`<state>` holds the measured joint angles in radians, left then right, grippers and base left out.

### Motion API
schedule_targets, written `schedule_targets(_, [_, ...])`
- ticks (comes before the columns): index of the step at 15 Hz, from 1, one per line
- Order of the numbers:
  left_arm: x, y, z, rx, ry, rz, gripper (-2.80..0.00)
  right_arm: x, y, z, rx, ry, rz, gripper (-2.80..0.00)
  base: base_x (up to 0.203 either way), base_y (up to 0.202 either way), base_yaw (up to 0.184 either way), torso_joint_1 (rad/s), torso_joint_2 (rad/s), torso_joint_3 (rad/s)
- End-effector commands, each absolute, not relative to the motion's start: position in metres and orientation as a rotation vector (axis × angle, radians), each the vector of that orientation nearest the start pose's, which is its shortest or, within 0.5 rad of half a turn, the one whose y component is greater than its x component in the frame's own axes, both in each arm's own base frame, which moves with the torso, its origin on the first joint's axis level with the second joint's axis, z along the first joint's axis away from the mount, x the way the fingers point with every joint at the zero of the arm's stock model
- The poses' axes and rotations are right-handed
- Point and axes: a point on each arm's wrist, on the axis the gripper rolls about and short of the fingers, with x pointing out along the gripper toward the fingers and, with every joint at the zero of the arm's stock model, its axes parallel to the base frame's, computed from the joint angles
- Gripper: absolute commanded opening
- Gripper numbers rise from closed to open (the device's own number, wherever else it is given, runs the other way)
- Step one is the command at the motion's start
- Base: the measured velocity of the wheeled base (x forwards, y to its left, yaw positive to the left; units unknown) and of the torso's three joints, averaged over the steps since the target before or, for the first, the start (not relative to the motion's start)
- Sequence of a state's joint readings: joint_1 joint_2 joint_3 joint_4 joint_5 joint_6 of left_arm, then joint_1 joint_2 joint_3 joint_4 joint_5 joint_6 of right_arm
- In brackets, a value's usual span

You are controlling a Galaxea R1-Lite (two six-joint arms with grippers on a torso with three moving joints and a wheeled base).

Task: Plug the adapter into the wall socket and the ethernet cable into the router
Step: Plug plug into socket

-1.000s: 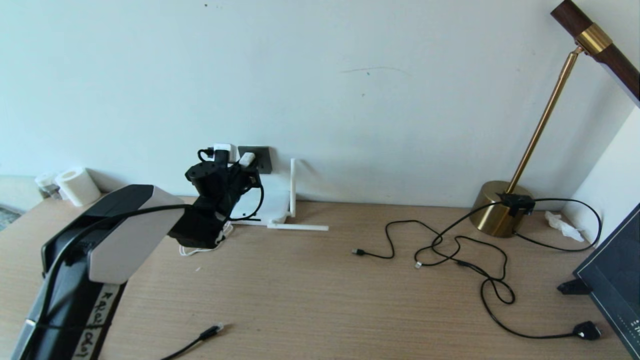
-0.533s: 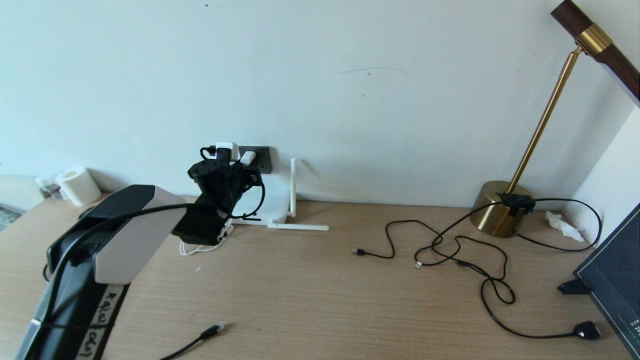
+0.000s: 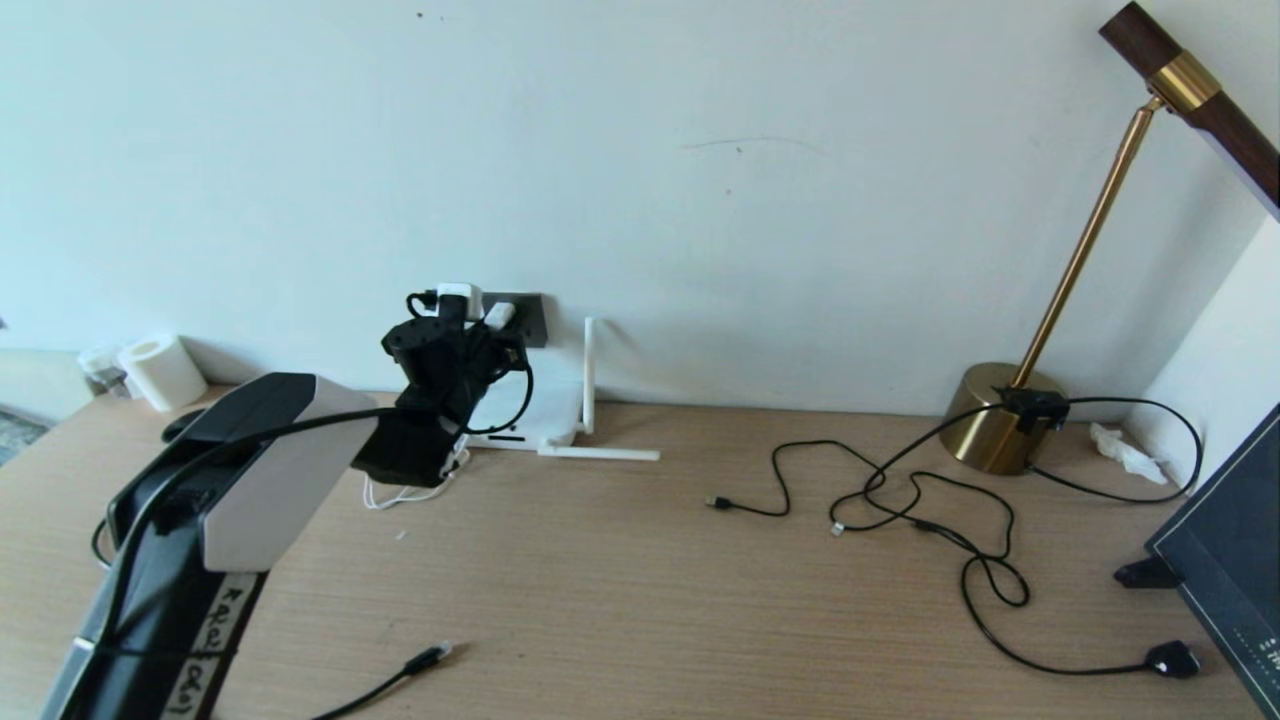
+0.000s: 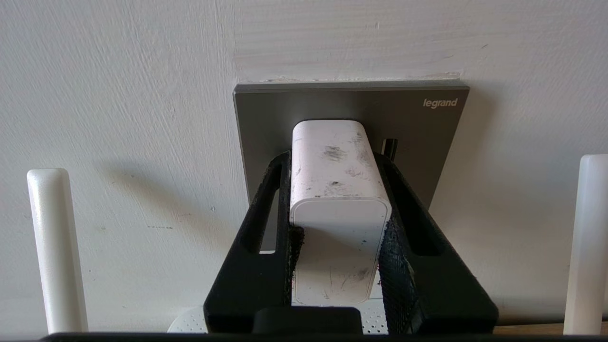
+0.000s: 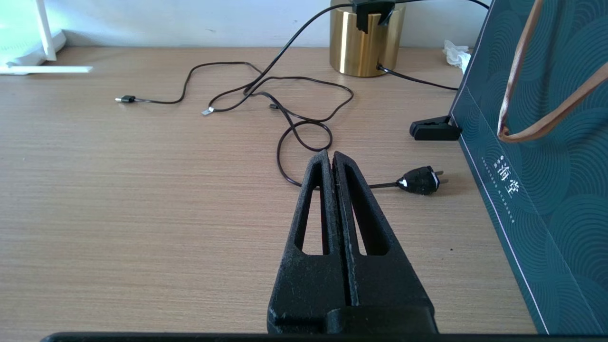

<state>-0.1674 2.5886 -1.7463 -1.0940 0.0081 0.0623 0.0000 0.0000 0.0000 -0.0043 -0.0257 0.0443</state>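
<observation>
- Left wrist view: dark grey square wall socket [image 4: 351, 114] flat on the pale wall, dead ahead of the left gripper [image 4: 338, 228]; one socket plate only.
- Head view: one flat white router box [image 3: 530, 410] on the light wooden table [image 3: 640, 580] just below that socket, with slim white stick antennas; two upright ones flank the left wrist view, a third lies flat on the table; a fourth not made out.
- Small white cube-shaped adapter [image 4: 338, 190], one, clamped between the left jaws; long axis runs straight from the jaws into the socket face, front end at or against the plate. Whether pins are fully seated: cannot tell, contact hidden by the body. Judged: remaining move is a straight push along that axis, no sideways correction.
- Thick black ethernet cable with clear-tipped plug [image 3: 425, 660], one, loose on the near table, well apart from the router, nearer the left arm than the right.
- Right gripper [image 5: 332, 164] over the right side of the table, jaws pressed together, empty.
- Thin black cords [image 5: 266, 95] beside a brass lamp base [image 5: 365, 42]; exact count unclear.
</observation>
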Motion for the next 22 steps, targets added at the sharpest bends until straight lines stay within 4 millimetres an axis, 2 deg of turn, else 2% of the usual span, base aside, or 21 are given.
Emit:
schedule_targets(1, [0.5204, -0.0877, 0.1032, 0.04, -0.265, -0.15, -2.8, -0.0228, -0.0006, 0.076, 0.045, -0.005, -0.026, -2.8, 0.0, 0.0, 0.0, 0.0, 0.0, 0.0])
schedule_targets(22, [0.5287, -0.0882, 0.0976, 0.039, -0.251, -0.148, -2.8, -0.0228, -0.0006, 0.076, 0.045, -0.005, -0.026, -2.8, 0.0, 0.0, 0.0, 0.0, 0.0, 0.0])
